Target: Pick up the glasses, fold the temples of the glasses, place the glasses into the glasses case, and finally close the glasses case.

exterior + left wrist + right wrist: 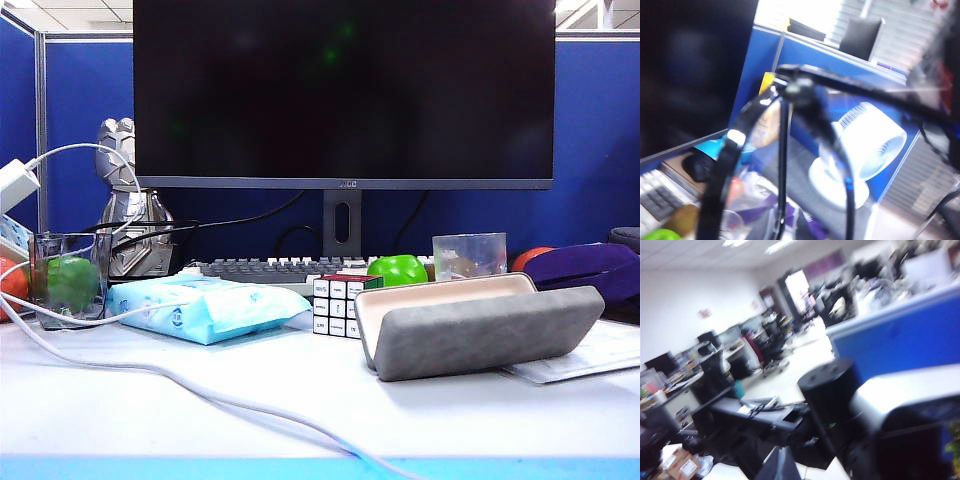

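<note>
Exterior view: one open glasses case [480, 330]

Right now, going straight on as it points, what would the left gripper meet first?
Raised, the left gripper seems to hold thin black-framed glasses; beyond them, likely the round white fan; depth unclear.

I've got the glasses [790, 95] blurry up close, black temples [722, 175] unfolded; grey glasses case [480, 325] sits open on the desk.
</note>
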Controlling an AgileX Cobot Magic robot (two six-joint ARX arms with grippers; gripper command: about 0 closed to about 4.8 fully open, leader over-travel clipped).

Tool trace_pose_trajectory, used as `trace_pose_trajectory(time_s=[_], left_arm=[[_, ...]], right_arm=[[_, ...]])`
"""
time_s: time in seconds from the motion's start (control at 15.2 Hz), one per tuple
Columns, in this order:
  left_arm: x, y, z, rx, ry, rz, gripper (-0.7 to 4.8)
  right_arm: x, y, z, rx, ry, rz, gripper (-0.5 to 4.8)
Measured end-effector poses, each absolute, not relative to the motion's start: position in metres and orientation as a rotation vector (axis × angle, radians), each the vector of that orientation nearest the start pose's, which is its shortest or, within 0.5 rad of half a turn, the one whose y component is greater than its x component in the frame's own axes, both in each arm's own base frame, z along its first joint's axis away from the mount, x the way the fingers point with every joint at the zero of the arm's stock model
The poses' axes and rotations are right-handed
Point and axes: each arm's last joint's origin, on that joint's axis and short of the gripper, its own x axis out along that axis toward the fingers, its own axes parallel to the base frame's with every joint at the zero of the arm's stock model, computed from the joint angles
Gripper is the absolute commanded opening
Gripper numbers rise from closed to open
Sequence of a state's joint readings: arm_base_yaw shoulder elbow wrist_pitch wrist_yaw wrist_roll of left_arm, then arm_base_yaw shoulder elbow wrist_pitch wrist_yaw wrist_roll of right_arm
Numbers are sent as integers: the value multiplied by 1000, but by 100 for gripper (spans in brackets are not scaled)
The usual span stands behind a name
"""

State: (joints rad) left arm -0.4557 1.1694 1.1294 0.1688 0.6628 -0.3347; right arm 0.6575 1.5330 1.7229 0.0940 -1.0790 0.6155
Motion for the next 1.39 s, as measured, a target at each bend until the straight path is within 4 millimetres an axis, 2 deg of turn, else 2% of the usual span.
trace_pose_trajectory(time_s=[0.4, 0.73, 0.99, 1.39], left_arm=[[219, -127, 417, -524, 119, -1151, -6], [217, -127, 422, -679, 177, -1194, -6], [215, -126, 427, -735, 179, -1236, -6], [215, -126, 427, -758, 194, -1252, -6]], right_arm=[[238, 211, 493, 338, 207, 1757, -6], [245, 205, 482, 312, 272, 1708, -6], [247, 205, 473, 280, 315, 1667, -6], [247, 199, 476, 276, 303, 1644, -6]])
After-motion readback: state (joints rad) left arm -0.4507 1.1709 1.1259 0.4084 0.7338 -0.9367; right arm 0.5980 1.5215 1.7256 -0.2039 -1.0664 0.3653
